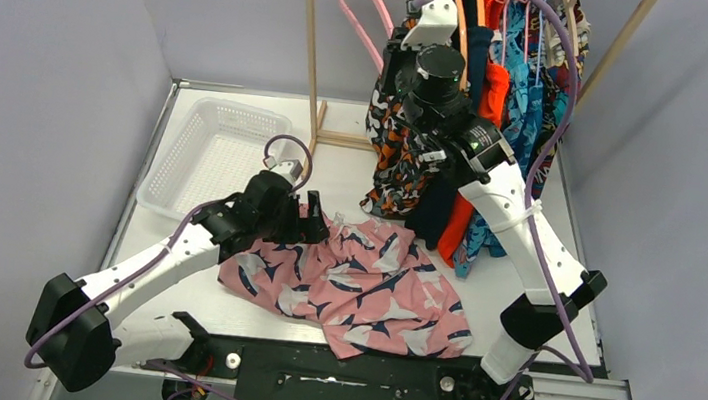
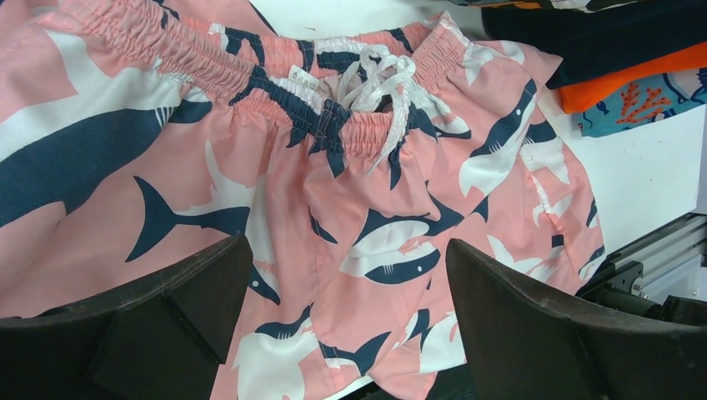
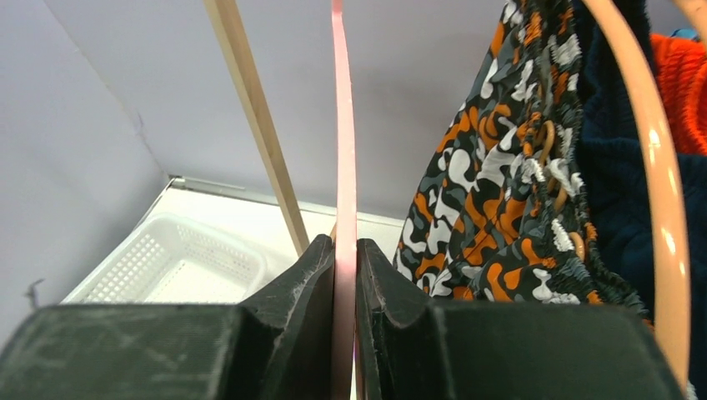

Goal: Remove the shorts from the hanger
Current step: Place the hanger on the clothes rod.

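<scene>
L fingers (image 2: 167,325) wide over shorts (image 2: 333,208), R fingers (image 3: 292,333) tight on hanger (image 3: 343,150)

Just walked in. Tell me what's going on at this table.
The pink shark-print shorts lie loose on the table, off any hanger. The left claw is open over their waistband end. The right claw is shut on the bare pink hanger up at the rack, beside the black-and-orange print shorts, which hang there with other pairs. A white basket sits at the far left.
</scene>
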